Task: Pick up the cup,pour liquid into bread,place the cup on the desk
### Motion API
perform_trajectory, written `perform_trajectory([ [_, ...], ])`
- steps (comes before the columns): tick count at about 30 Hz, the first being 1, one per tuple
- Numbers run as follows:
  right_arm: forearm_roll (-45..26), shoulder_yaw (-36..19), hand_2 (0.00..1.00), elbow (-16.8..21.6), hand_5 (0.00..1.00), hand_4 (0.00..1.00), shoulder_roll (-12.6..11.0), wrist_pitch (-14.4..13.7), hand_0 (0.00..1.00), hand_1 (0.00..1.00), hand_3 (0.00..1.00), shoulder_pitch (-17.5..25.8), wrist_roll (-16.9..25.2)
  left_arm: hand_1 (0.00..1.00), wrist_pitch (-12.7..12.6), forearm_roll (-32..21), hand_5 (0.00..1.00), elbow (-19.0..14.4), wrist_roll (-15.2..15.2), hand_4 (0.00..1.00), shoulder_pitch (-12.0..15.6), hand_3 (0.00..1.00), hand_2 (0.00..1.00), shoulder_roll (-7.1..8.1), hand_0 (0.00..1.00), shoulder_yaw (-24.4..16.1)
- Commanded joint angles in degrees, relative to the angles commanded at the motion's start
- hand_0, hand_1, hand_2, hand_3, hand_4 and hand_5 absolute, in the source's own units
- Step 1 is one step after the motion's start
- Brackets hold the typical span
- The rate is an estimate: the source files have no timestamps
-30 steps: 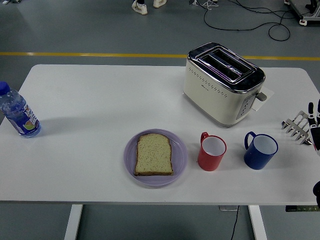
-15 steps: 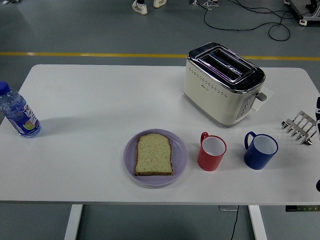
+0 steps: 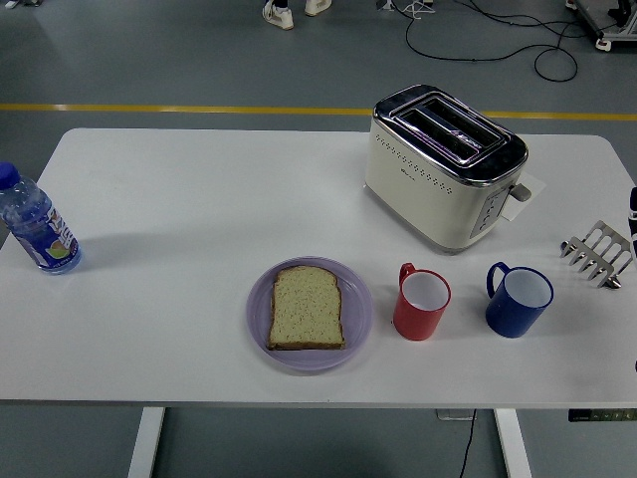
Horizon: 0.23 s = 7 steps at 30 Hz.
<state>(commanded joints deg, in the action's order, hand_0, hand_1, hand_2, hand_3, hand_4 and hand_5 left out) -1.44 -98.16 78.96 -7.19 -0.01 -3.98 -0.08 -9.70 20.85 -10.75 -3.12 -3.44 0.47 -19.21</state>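
Table: white, filling most of the frame, its near edge along the bottom. Grey floor with a yellow line lay beyond its far edge, with black cables at the upper right.

Plate: lilac, round, in the lower centre of the frame. Bread, one slice, lay flat on it, inside the rim.

Red cup: upright, just right of the plate and apart from it, handle turned toward the upper left, inside white. No liquid could be made out in it.

Blue cup: upright, right of the red cup with a clear gap between them, handle likewise toward the upper left, inside pale.

Toaster: cream body with chrome top and two slots, set at an angle in the upper right of the frame, behind both cups. A white card or paper showed under its right end.

Toast rack: small, of metal wire, near the right edge of the frame, right of the blue cup and apart from it.

Water bottle: clear plastic with blue cap and coloured label, at the left edge of the frame, well apart from everything else.

Right robot hand: only a dark sliver showed at the right edge, above the toast rack; whether its fingers were spread or curled could not be told. It touched nothing on the table.

Shoes of a person showed at the top edge, on the floor.
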Motion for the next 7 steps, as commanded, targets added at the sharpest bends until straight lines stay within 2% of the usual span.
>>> perform_trajectory([
  [7,1.51,0.3,0.634,0.19,0.244,0.582,-0.24,0.29,0.605,0.552,0.609,-0.21,-1.94,0.605,0.02,0.03,0.762,0.08,0.08,0.292,-0.04,0.526,0.587,-0.03,0.646,0.08],
])
